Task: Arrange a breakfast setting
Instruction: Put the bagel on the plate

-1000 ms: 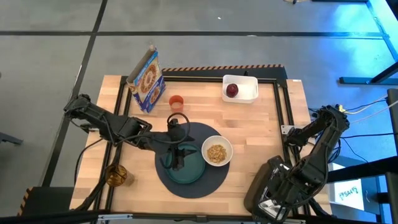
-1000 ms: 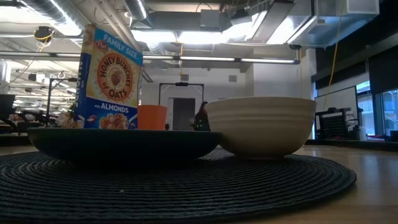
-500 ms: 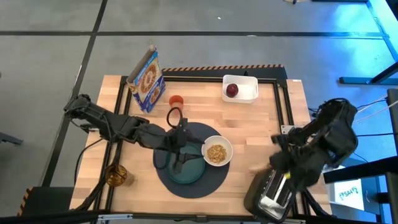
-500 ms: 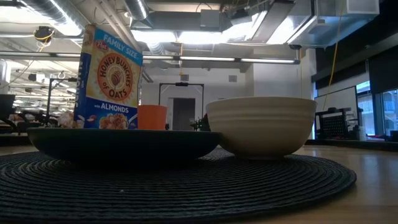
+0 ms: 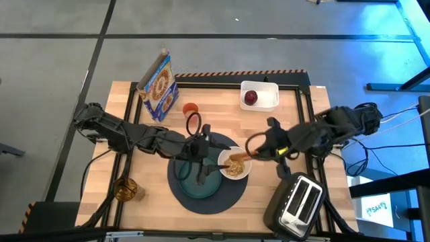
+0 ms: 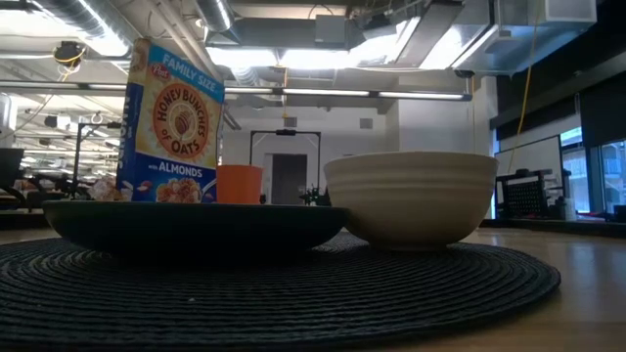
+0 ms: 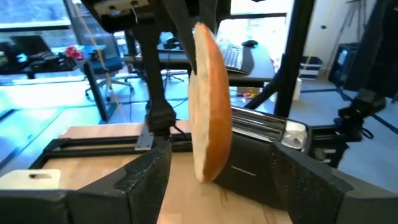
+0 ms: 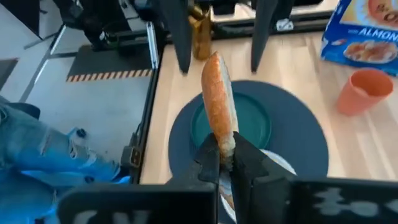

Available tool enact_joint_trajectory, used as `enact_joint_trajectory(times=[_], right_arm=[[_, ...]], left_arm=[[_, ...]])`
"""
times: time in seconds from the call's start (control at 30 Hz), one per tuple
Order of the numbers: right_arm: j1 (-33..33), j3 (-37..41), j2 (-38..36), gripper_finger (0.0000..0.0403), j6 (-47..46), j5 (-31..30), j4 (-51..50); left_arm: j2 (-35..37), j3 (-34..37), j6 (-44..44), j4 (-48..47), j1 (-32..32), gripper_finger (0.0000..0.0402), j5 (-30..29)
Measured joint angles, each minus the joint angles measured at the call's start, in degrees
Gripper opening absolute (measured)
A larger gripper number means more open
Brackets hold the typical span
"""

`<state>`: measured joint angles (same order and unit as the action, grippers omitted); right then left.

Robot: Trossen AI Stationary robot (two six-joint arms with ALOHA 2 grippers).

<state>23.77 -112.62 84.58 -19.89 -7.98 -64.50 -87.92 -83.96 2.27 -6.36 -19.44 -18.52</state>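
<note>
Right gripper grasps the bagel edge-up, above the white bowl; left gripper, fingers spread wide, faces it beside the teal plate

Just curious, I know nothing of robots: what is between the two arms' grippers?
An upright tan bagel half. The right gripper is shut on it. In the left wrist view it shows between the open fingers of the left gripper.

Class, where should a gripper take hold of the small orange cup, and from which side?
Take the orange cup by its wall near the rim, coming from above. It stands upright with its mouth open, and the cereal box crowds one side.
</note>
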Motion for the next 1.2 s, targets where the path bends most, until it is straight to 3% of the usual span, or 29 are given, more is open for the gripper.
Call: enact_joint_trajectory(times=[0.13, 0.27, 0.43, 0.53, 0.6, 0.77, 1.0, 1.1, 1.2], right_arm=[[-2.8, 0.0, 0.0, 0.0005, 2.4, 2.0, 1.7], [-4.7, 0.0, 0.5, 0.0005, 3.9, 3.2, 2.2], [-5.9, 0.0, 1.4, 0.0007, 5.2, 4.6, 2.7], [-5.9, 0.0, 1.9, 0.0024, 5.3, 4.4, 4.4], [-5.8, 0.1, 2.0, 0.0042, 5.3, 2.8, 4.8], [-5.8, 0.1, 1.5, 0.0099, 5.3, -3.2, 3.7], [-5.8, 0.0, -0.1, 0.0156, 1.0, -11.2, -2.8], [-5.8, 0.1, 0.0, 0.0165, 0.6, -16.5, -4.3], [-6.8, 0.0, -0.1, 0.0167, 0.5, -17.9, -4.3]], left_arm=[[0.0, 0.0, 0.1, 0.1, 0.7, 0.0278, -2.4], [0.0, 0.0, -2.3, 0.1, 1.5, 0.0246, -3.8], [0.0, 0.0, -4.4, 0.0, 2.0, 0.0146, -2.9], [0.0, 0.0, -8.6, -0.4, 2.0, 0.0058, -1.3], [0.1, 0.0, -10.8, -1.3, 1.8, 0.0022, -0.4], [0.2, -0.1, -13.3, -17.2, -0.9, 0.0023, -6.9], [-1.9, 1.8, -4.4, -49.0, -5.9, 0.002, -9.2], [-2.5, 7.8, -5.1, -50.6, -7.1, 0.0024, -7.4], [-2.6, 15.6, -8.0, -48.1, -8.2, 0.0025, -4.7]])
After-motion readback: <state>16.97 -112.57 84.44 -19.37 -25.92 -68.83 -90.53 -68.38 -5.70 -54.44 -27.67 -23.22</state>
